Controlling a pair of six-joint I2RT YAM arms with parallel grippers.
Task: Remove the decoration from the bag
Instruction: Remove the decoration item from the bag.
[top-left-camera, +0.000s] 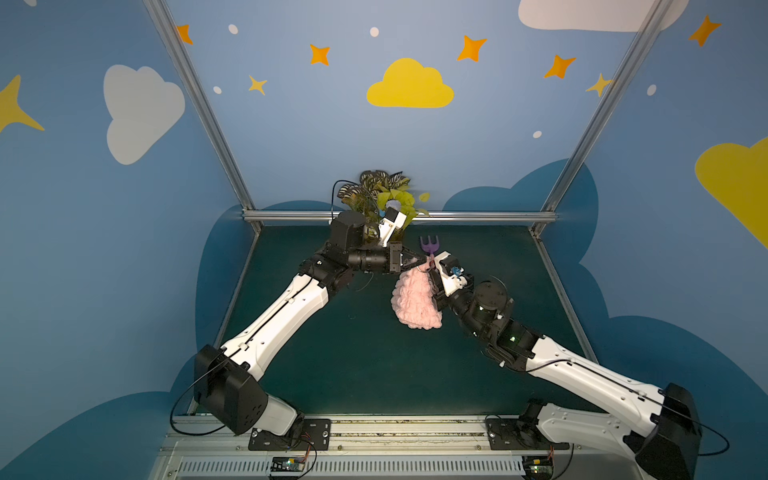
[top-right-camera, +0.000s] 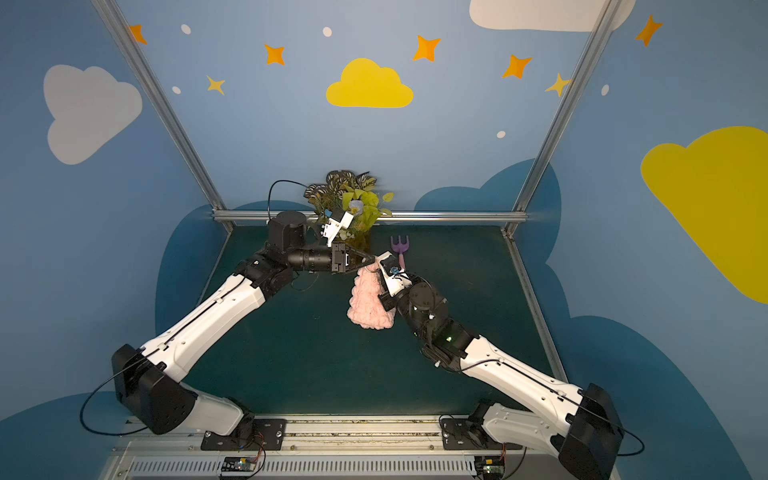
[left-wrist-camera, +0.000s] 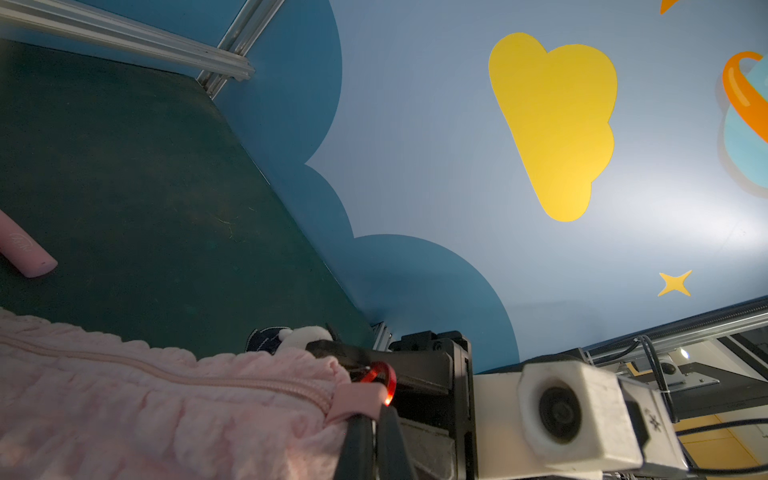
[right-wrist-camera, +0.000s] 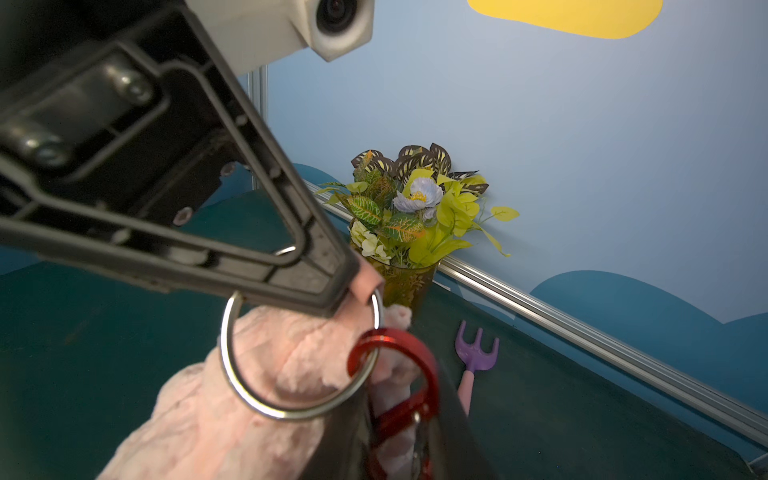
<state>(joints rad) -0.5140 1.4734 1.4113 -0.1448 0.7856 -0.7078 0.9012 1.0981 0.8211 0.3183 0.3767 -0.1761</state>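
Observation:
The pink puffy bag (top-left-camera: 415, 299) (top-right-camera: 370, 301) hangs over the green table. My left gripper (top-left-camera: 424, 262) (left-wrist-camera: 376, 417) is shut on the pink tab (right-wrist-camera: 365, 282) at its top end. A silver ring (right-wrist-camera: 232, 374) runs through that tab, and a red carabiner (right-wrist-camera: 415, 353) (left-wrist-camera: 380, 374) hooks onto the ring. My right gripper (top-left-camera: 432, 270) (right-wrist-camera: 395, 411) is shut on the carabiner from the other side. The decoration (left-wrist-camera: 291, 336), a tiny cream plush with a navy part, shows just behind the bag's top beside the right gripper's finger. It is hidden in both top views.
A vase of artificial flowers (top-left-camera: 382, 199) (right-wrist-camera: 411, 216) stands at the back rail, close behind the left wrist. A purple-and-pink toy fork (top-left-camera: 429, 245) (right-wrist-camera: 476, 357) lies on the table just beyond the grippers. Aluminium rails (top-left-camera: 415, 216) edge the table.

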